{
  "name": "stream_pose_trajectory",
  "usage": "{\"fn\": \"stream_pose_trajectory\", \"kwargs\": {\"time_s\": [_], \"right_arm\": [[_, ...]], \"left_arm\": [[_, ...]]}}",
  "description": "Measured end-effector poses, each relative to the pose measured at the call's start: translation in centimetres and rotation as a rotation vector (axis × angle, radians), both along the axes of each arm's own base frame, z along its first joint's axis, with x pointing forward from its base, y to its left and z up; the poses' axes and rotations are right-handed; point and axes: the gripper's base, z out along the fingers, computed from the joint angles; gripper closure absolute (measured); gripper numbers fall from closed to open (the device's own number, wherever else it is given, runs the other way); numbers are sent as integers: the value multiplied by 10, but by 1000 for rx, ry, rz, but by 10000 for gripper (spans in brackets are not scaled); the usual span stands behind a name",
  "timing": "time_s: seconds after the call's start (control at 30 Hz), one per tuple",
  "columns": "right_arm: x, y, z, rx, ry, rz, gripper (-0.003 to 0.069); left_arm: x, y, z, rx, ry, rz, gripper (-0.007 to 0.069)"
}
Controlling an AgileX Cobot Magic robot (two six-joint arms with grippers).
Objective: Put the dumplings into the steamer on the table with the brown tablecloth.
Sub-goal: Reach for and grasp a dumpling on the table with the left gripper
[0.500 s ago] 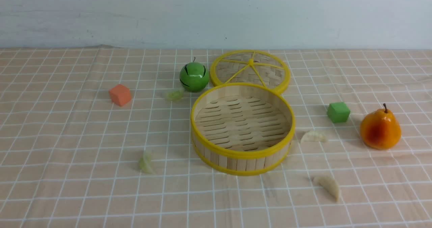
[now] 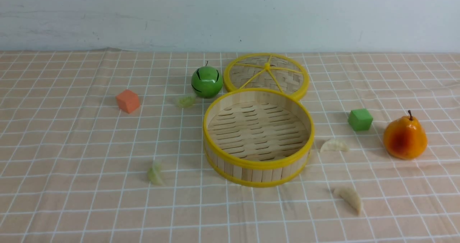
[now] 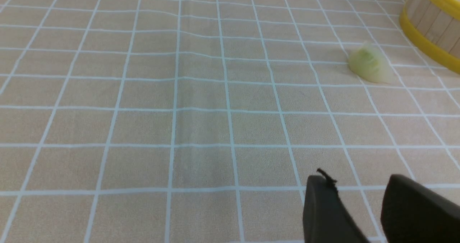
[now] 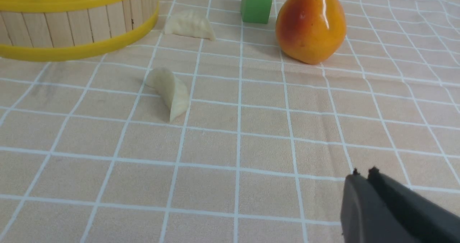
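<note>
The steamer (image 2: 258,164) stands empty at the middle of the brown tablecloth (image 2: 72,135). Two pale green dumplings lie to its left: one near the front (image 2: 155,173), also in the left wrist view (image 3: 368,64), and one farther back (image 2: 185,100). Two cream dumplings lie to its right: one beside the wall (image 2: 334,145) and one nearer the front (image 2: 349,197), both in the right wrist view (image 4: 189,24) (image 4: 169,91). My left gripper (image 3: 355,183) is open and empty above bare cloth. My right gripper (image 4: 363,174) is shut and empty. Neither gripper shows in the front view.
The flat woven lid (image 2: 266,74) lies behind the steamer. A green apple (image 2: 206,82) stands left of the lid, an orange cube (image 2: 128,101) farther left. A green cube (image 2: 360,119) and an orange pear (image 2: 405,137) stand on the right.
</note>
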Motion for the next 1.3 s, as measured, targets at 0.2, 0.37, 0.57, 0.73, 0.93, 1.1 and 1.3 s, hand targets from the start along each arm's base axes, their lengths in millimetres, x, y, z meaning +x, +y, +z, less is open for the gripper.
{"fn": "stream_pose_trajectory", "kwargs": {"time_s": [0.2, 0.37, 0.57, 0.73, 0.93, 1.1, 1.3], "right_arm": [[0, 0, 0, 0, 0, 0, 624], [0, 0, 0, 0, 0, 0, 617], [0, 0, 0, 0, 0, 0, 609], [0, 0, 0, -1, 0, 0, 601], [2, -1, 2, -30, -47, -2, 595], [5, -1, 29, -21, -360, -4, 588], [-3, 0, 62, 120, -735, 3, 579]], "left_arm": [[0, 0, 0, 0, 0, 0, 387], [0, 0, 0, 0, 0, 0, 387], [0, 0, 0, 0, 0, 0, 386], [1, 0, 2, -2, -21, -1, 386], [4, -1, 14, -15, -156, -8, 386], [4, -3, 40, -34, -445, -25, 386], [0, -4, 58, -51, -648, -39, 386]]}}
